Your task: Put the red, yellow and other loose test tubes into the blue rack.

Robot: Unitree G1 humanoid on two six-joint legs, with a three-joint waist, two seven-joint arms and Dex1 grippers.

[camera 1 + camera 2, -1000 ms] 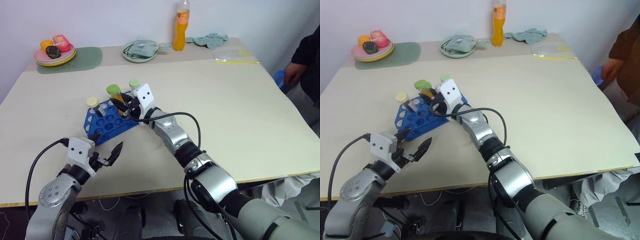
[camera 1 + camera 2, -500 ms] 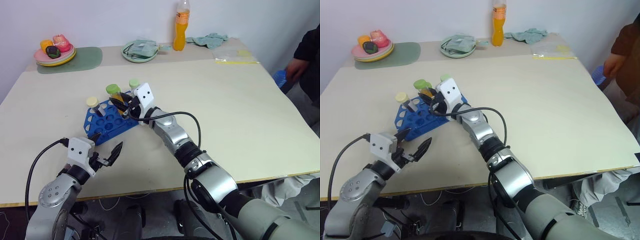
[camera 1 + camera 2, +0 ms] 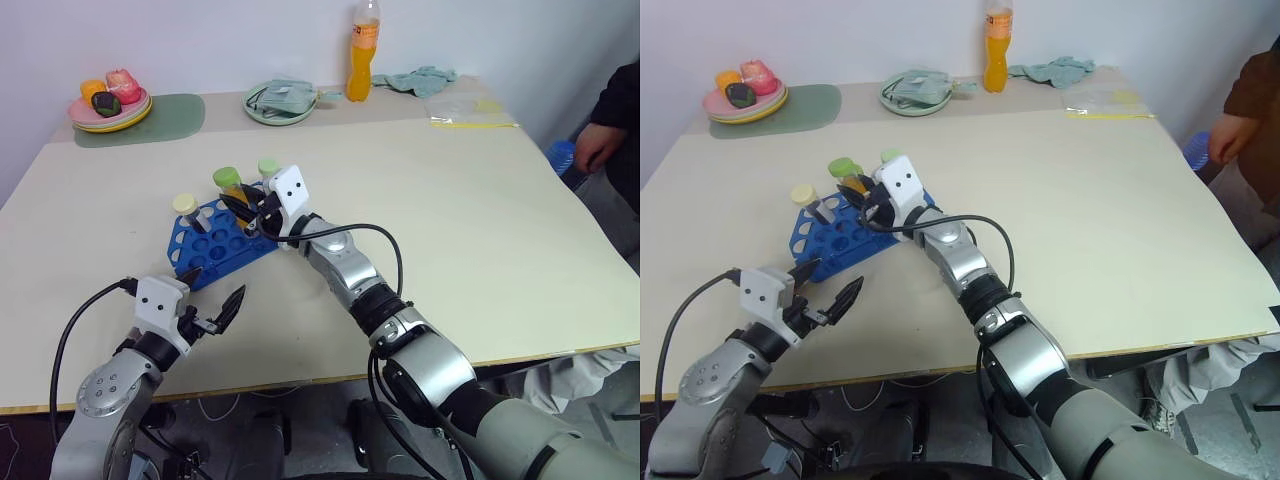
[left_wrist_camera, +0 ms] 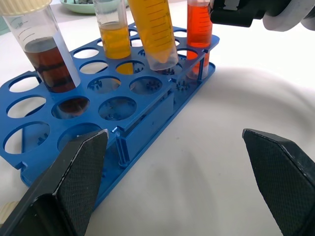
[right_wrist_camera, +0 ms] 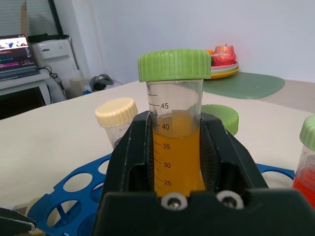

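The right gripper (image 5: 176, 162) has its black fingers clamped on a green-capped plastic test tube of yellow-orange liquid (image 5: 173, 123), held over the blue plastic rack (image 3: 215, 245) on the pale desk (image 3: 450, 230). The tube's lower end is at a hole of the rack. The left gripper (image 3: 212, 300) rests near the rack's front end, fingers wide apart and holding nothing.

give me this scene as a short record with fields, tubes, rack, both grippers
rack: blue plastic test tube rack on the beige table
tubes in rack: cream-capped tube of dark brown liquid, yellow-liquid tube, red-liquid tube
held tube: green-capped tube of orange liquid, its tip over a rack hole
right gripper: shut on the held tube
left gripper: open, empty, near the rack's end
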